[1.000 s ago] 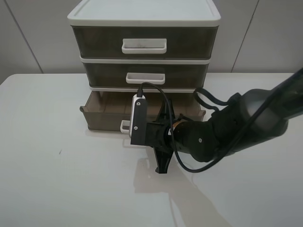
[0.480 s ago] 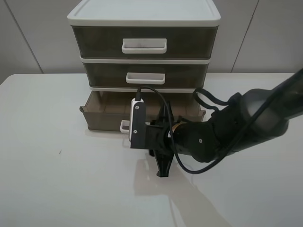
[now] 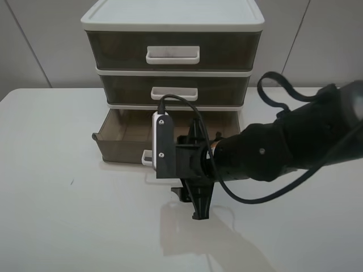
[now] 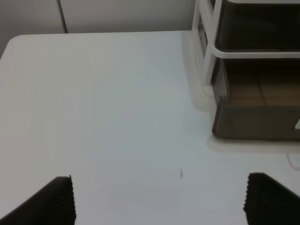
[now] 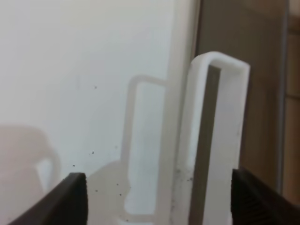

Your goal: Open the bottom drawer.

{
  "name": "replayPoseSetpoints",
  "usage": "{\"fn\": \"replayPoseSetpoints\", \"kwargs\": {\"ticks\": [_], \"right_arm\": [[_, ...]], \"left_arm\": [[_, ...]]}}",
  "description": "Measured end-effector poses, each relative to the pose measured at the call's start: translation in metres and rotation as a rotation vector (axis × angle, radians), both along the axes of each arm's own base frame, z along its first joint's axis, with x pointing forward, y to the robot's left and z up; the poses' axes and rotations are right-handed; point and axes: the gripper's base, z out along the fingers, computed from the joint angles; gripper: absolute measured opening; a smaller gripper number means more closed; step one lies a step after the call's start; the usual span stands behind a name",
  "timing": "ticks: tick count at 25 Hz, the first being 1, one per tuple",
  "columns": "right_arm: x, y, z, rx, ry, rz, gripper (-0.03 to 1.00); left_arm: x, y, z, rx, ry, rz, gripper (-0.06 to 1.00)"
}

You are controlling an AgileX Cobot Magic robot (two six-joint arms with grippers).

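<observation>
Bottom drawer, place: the bottom drawer is the lowest tier of the white-framed drawer unit, directly ahead of the right gripper and ahead and off to one side of the left gripper.
Bottom drawer, state: it stands partway out of the frame, with its brown floor showing behind the front wall.
Facing: its front wall and white loop handle point away from the unit, toward the right gripper.
Long axis: it runs side to side across the unit's front, crosswise to the right gripper's approach.
Right gripper: its fingers are spread wide. The handle lies ahead between them, nearer one finger than the other. Whether either finger touches it cannot be told.
Left gripper: its fingers are spread wide and hold nothing, above bare table.
Upper tiers: the middle drawer and top drawer sit flush in the frame, above the right gripper.
Edges: in the left wrist view the bottom drawer's near corner juts past the frame's white post.
Open room: bare table lies in front of the drawer on the side away from the right arm. The right arm and its cable fill the space before the drawer's other half.
</observation>
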Motion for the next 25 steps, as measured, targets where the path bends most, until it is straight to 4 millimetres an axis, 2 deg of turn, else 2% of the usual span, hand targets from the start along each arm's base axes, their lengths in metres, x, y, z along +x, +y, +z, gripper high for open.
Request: {"fn": "replayPoseSetpoints", "kwargs": {"ticks": [4, 7, 11, 16, 20, 25], "right_arm": [[-0.001, -0.001, 0.014, 0.044, -0.009, -0.025, 0.65], [-0.003, -0.003, 0.027, 0.113, 0.024, -0.094, 0.70], [-0.011, -0.018, 0.047, 0.246, 0.087, -0.254, 0.78], [-0.011, -0.068, 0.069, 0.439, 0.207, -0.568, 0.79], [-0.014, -0.114, 0.098, 0.591, 0.330, -0.821, 0.80], [-0.037, -0.177, 0.133, 0.698, 0.311, -1.141, 0.80]], "left_arm": [[0.000, 0.000, 0.000, 0.000, 0.000, 0.000, 0.74], [0.000, 0.000, 0.000, 0.000, 0.000, 0.000, 0.74], [0.000, 0.000, 0.000, 0.000, 0.000, 0.000, 0.74], [0.000, 0.000, 0.000, 0.000, 0.000, 0.000, 0.74], [0.000, 0.000, 0.000, 0.000, 0.000, 0.000, 0.74], [0.000, 0.000, 0.000, 0.000, 0.000, 0.000, 0.74]]}}
